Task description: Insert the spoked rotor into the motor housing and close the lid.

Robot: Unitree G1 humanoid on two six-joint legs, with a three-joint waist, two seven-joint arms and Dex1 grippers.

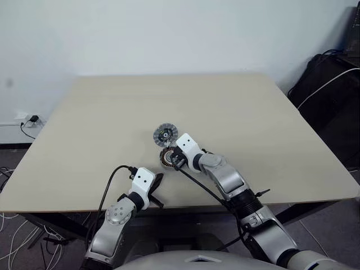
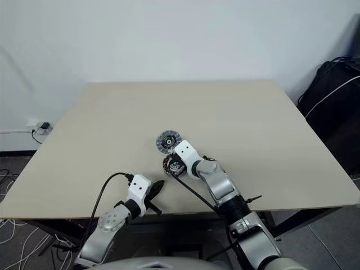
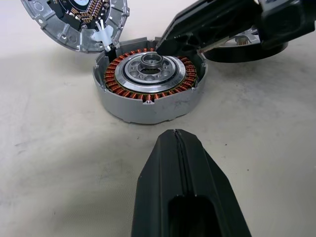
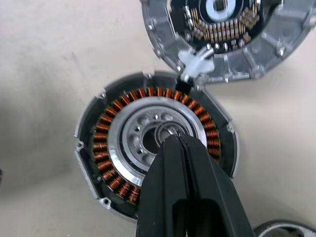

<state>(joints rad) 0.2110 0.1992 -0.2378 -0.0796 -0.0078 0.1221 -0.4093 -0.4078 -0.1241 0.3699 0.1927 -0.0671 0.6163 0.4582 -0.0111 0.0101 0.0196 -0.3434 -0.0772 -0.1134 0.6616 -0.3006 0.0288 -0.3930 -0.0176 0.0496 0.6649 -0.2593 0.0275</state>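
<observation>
The motor housing [image 4: 98, 143] lies open on the table, a ring of copper windings around a silver centre. The lid [image 4: 266, 54] lies beside it, ribbed face up, its rim touching the housing's rim at a small white piece [image 4: 195, 60]. My right gripper [image 4: 177, 140] is shut on a small metal ring, its tip over the housing's centre. My left gripper [image 3: 175, 134] is shut too, with nothing in it, a short way in front of the housing [image 3: 148, 106]. The spoked rotor [image 3: 247, 49] shows as a dark rim with a silver top, mostly hidden behind the right gripper [image 1: 171, 156].
The parts sit near the middle front of a pale wooden table [image 1: 253, 124], with bare tabletop all round. A black cable [image 1: 194, 183] runs along the right arm. Dark equipment [image 1: 329, 90] stands past the table's right edge.
</observation>
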